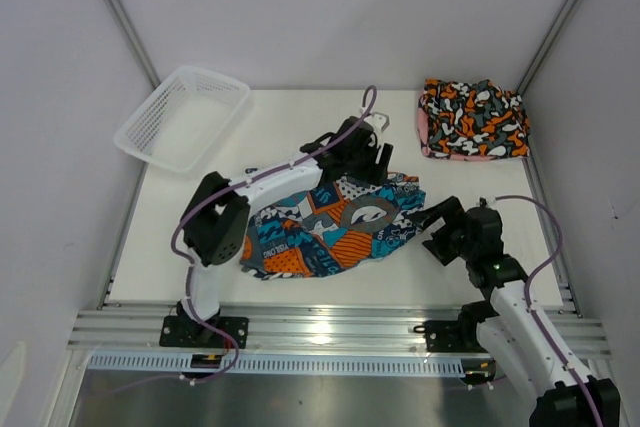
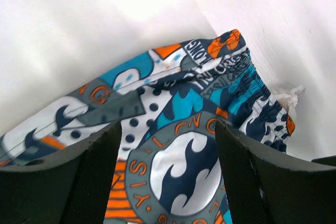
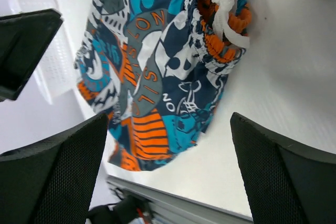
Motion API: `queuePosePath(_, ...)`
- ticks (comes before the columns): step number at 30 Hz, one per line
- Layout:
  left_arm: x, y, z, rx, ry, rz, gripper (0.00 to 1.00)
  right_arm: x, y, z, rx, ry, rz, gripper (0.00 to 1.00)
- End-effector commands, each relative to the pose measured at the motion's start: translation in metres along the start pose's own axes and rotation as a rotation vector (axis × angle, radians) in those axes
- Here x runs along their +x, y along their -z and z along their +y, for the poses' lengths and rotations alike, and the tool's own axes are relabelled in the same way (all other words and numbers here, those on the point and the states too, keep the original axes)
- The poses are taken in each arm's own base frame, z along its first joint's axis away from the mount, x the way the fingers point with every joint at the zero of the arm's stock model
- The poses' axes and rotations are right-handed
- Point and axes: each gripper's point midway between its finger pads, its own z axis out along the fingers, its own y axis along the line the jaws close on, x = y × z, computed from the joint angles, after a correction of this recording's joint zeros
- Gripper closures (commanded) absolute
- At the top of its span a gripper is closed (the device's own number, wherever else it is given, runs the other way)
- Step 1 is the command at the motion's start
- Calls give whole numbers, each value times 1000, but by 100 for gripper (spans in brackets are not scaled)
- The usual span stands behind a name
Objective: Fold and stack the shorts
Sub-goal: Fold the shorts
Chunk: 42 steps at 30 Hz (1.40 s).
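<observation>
**A:** Where are the teal-navy shorts (image 1: pixel 335 229) lying?

**B:** They are lying spread out flat in the middle of the counter (image 1: pixel 300 117), toward its near edge. The waistband (image 2: pixel 247 85) is pointing right.

**A:** And where is the left gripper (image 2: pixel 167 135) sitting relative to them?

**B:** It is hanging over the far edge of the shorts, with its fingers (image 2: pixel 68 177) spread wide. The round grey-and-white graphic is showing between them. The fingertips are not touching the fabric.

**A:** Is the right gripper (image 3: pixel 169 135) holding anything?

**B:** No. Its jaws are standing wide apart and empty. It is hovering just to the right of the shorts, facing the waistband end. The white drawstring (image 3: pixel 223 3) is lying knotted on the counter at that end, beyond the fingertips.

**A:** Where are the other pairs sitting?

**B:** The black shorts (image 1: pixel 473 117) are resting folded in the far right corner, on top of the pink shorts (image 1: pixel 424 127), which are peeking out along the left and near edges. Both are lying well apart from either gripper.

**A:** Anything else?

**B:** A white mesh basket (image 1: pixel 213 74) is sitting tilted at the far left corner.
</observation>
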Motion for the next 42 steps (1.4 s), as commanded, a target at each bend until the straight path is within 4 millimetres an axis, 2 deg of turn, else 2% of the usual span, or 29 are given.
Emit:
queuePosePath(1,-21,-27,-15,72,-25,-24,26,-6,-11,13,-61,-133,-39,0)
queuePosePath(2,-20,-30,-15,77,-25,-19,26,-3,-14,7,-40,-149,-28,1)
queuePosePath(3,-22,-33,-18,88,-24,-23,26,-3,-17,12,-68,-146,-31,1)
queuePosePath(7,-17,-38,-23,123,2,-22,26,-4,-25,5,-59,-159,-52,1)
queuePosePath(10,-10,-35,-24,116,12,-11,26,-11,-28,8,-90,-166,-92,1)
queuePosePath(11,4,-36,-18,94,22,13,26,-12,-29,9,-101,-176,-103,0)
queuePosePath(13,-3,-23,-18,92,35,-14,26,-13,-33,5,-104,-191,-109,1)
queuePosePath(18,18,5,-12,67,69,-19,26,-8,-48,-3,-123,-227,-91,0)
queuePosePath(19,18,16,-15,70,63,-29,26,-4,-53,-11,-102,-239,-76,1)
queuePosePath(20,19,21,-16,68,60,-35,26,-9,-54,-5,-132,-242,-90,0)
queuePosePath(21,18,26,-16,62,59,-45,26,-7,-56,-9,-123,-250,-85,1)
queuePosePath(22,25,35,-19,69,54,-45,26,-6,-58,-11,-117,-254,-84,1)
queuePosePath(23,24,39,-23,82,50,-58,26,-8,-60,-9,-134,-254,-91,1)
queuePosePath(25,34,43,-31,107,36,-58,26,-9,-62,-17,-118,-266,-109,0)
queuePosePath(28,44,37,-41,124,1,-35,26,-15,-62,-25,-108,-283,-152,0)
queuePosePath(29,54,28,-41,125,-6,-6,26,-17,-62,-25,-109,-279,-161,0)
queuePosePath(34,81,4,-52,143,-26,42,26,-28,-63,-32,-79,-248,-228,0)
queuePosePath(38,100,-11,-49,129,-28,85,27,-35,-68,-29,-87,-222,-254,1)
queuePosePath(39,105,-14,-48,127,-29,98,27,-33,-72,-35,-69,-230,-247,0)
queuePosePath(42,110,-17,-48,118,-41,113,27,-35,-77,-33,-86,-242,-250,2)
